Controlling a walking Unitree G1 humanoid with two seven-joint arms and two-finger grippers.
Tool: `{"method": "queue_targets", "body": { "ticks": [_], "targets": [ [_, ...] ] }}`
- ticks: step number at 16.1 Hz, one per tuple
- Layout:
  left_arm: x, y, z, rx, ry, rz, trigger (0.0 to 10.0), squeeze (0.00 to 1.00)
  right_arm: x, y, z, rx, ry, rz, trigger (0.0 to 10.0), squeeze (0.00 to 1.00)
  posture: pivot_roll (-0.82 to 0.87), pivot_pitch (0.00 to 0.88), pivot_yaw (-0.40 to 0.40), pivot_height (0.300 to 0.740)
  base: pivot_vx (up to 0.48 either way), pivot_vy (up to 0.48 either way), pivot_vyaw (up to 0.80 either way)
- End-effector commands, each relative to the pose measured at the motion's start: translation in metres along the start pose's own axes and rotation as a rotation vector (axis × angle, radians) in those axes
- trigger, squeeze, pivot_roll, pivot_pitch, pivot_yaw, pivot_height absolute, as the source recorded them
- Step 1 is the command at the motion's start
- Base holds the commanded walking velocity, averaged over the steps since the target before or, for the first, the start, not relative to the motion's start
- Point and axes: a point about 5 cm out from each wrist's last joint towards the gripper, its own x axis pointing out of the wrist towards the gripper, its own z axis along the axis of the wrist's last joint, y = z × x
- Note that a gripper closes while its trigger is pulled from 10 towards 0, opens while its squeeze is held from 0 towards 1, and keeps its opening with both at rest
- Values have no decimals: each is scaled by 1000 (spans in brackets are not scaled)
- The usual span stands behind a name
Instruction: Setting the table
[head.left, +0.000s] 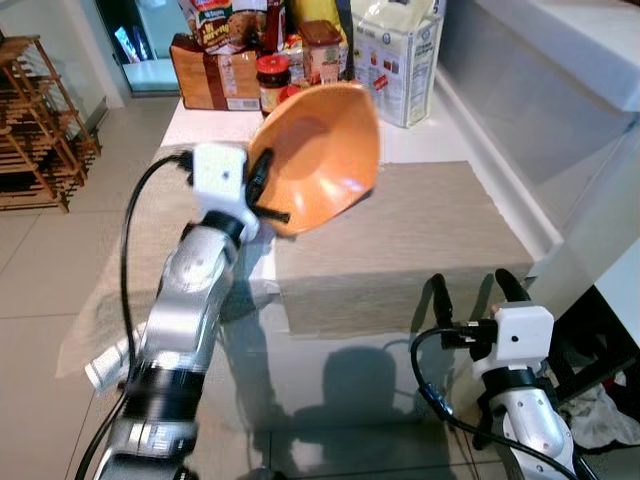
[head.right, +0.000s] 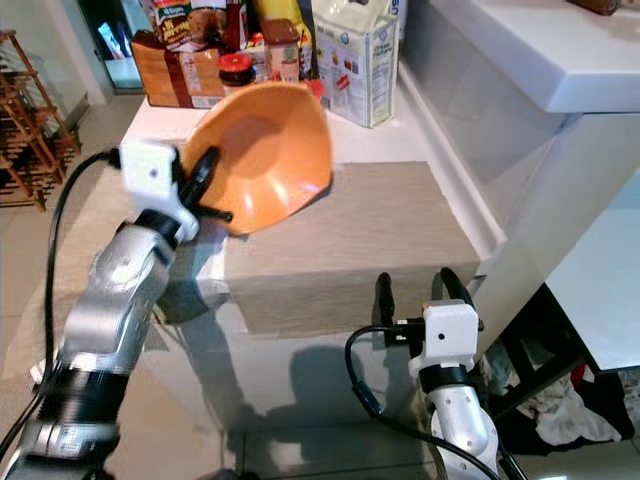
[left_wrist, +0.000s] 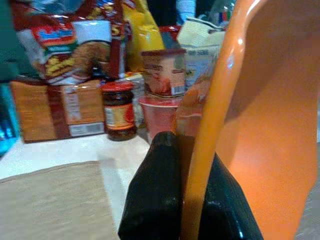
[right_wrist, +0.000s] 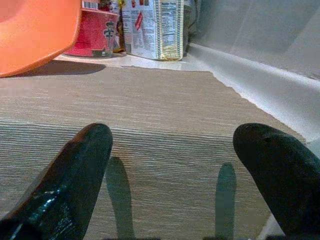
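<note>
Right gripper (head.left: 470, 290) idle, fingers spread, at the woven beige placemat's (head.left: 420, 240) near edge. My left gripper (head.left: 268, 190) pinches the glossy orange bowl (head.left: 325, 150) above it; next, level and lower.

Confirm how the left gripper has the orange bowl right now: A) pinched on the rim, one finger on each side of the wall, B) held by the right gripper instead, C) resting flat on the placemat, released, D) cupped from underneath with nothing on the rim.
A: the left gripper has its black fingers either side of the orange bowl rim, bowl tilted above the placemat.
</note>
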Motion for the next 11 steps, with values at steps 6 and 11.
{"method": "queue_targets", "body": {
  "ticks": [6,11],
  "targets": [
    [-43,7,-19,84,46,42,0,0,11,-4,21,31,-100,-35,10000,0,-111,4,47,736,0,0,0],
    [-42,-2,-23,40,76,42,0,0,15,-3,21,32,-93,-24,10000,0,-105,2,39,736,-57,0,0]
  ]
}}
